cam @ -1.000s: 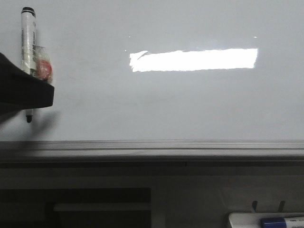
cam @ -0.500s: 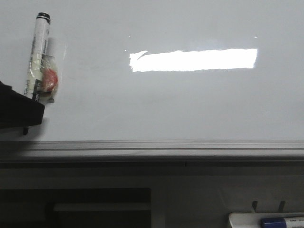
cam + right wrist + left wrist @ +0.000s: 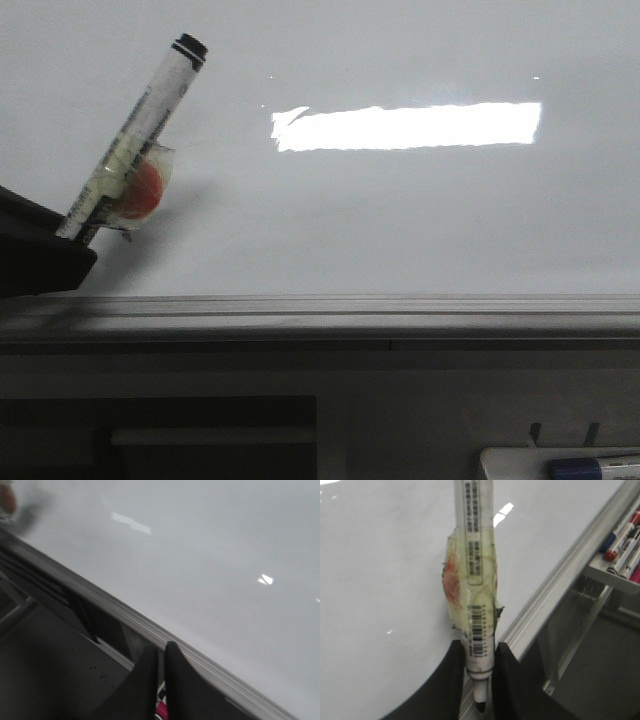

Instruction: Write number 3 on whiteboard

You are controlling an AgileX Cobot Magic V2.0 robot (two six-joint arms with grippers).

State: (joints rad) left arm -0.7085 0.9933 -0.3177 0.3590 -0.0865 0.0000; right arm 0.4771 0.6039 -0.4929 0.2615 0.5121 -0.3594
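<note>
The whiteboard (image 3: 400, 220) fills the scene ahead of me, glossy pale grey, with a bright strip of glare (image 3: 405, 126) toward one o'clock and a grey rail (image 3: 320, 308) along its lower edge. No drawn line shows on it, so the number 3 is not there. My left gripper (image 3: 479, 680) is clamped on a marker (image 3: 130, 175) at nine o'clock in the front view; the barrel leans toward one o'clock, cap end up, and tape with a red blob (image 3: 143, 190) wraps its middle. The tip (image 3: 481, 706) pokes out past my fingers (image 3: 451, 675). My right gripper (image 3: 161, 680) has its fingers pressed nearly together, holding nothing I can see. A tray of markers (image 3: 560, 465) sits at five o'clock.
</note>
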